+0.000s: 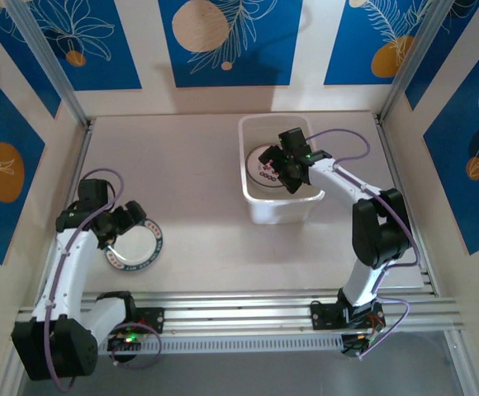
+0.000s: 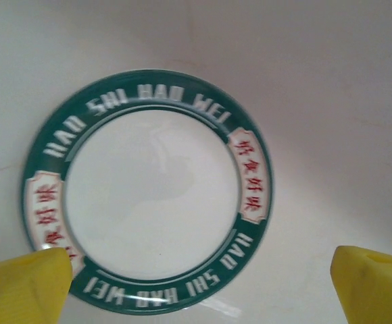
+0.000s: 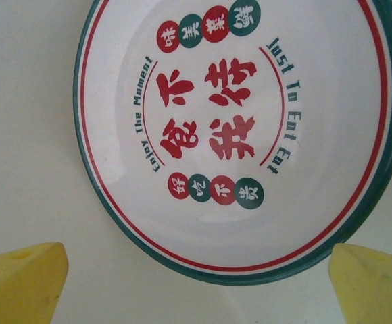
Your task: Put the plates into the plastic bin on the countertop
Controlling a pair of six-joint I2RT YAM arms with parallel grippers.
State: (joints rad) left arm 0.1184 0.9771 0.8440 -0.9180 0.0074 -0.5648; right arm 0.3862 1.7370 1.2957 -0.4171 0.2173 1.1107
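Note:
A white plate with a dark green lettered rim lies flat on the countertop at the near left. My left gripper hovers over it, open, its yellow fingertips wide apart with nothing between them. The white plastic bin stands right of centre. Inside it lies a plate with red characters and a green and red rim, on top of at least one other. My right gripper hangs open above that plate, inside the bin.
Cream walls with blue panels close in the countertop on three sides. An aluminium rail runs along the near edge by the arm bases. Purple cables loop off both arms.

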